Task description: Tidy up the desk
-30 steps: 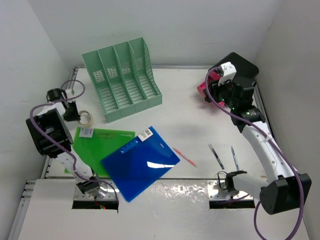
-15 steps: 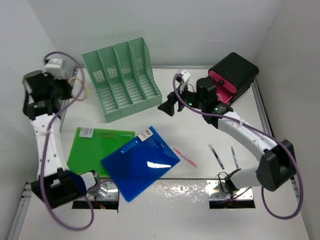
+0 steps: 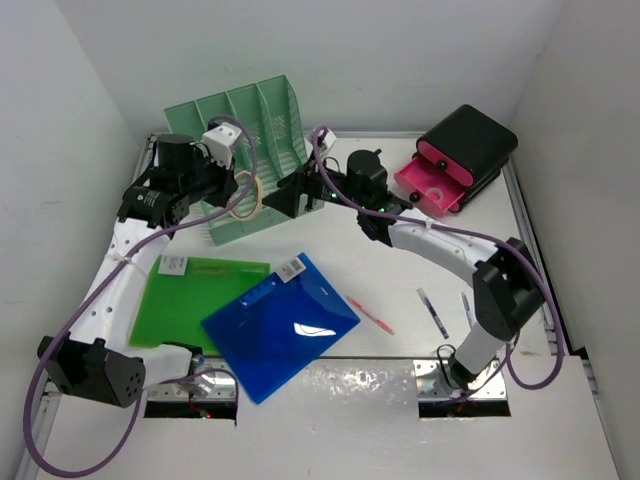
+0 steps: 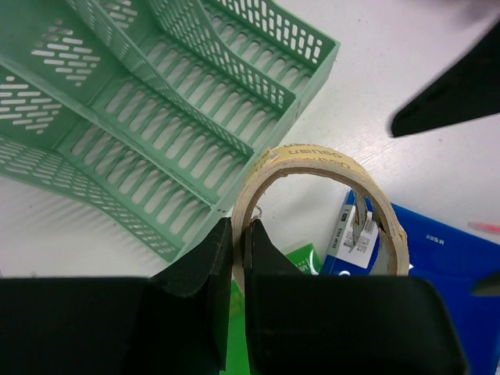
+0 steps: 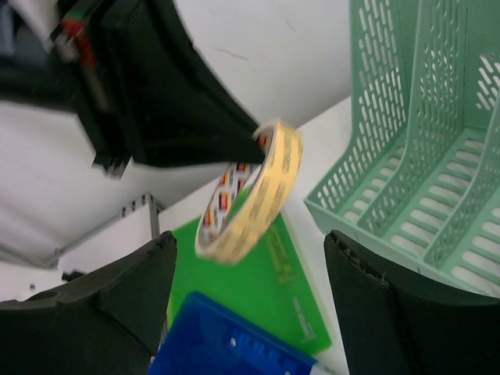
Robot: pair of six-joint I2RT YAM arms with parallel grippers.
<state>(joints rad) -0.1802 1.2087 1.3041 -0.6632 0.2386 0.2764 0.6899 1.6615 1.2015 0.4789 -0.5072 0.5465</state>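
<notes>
1 item in hand: tape roll (image 4: 328,158) pinched by left gripper (image 4: 237,234), right gripper (image 5: 250,242) spread nearby; 2 folders (image 3: 280,325), pen (image 3: 370,313) loose on desk (image 3: 400,260).

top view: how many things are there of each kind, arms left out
folders: 2 (green folder, blue folder)
file rack: 1
drawer box: 1
tape roll: 1
pink pen: 1
thin dark strips: 2, one partly behind the right arm
total: 8
</notes>
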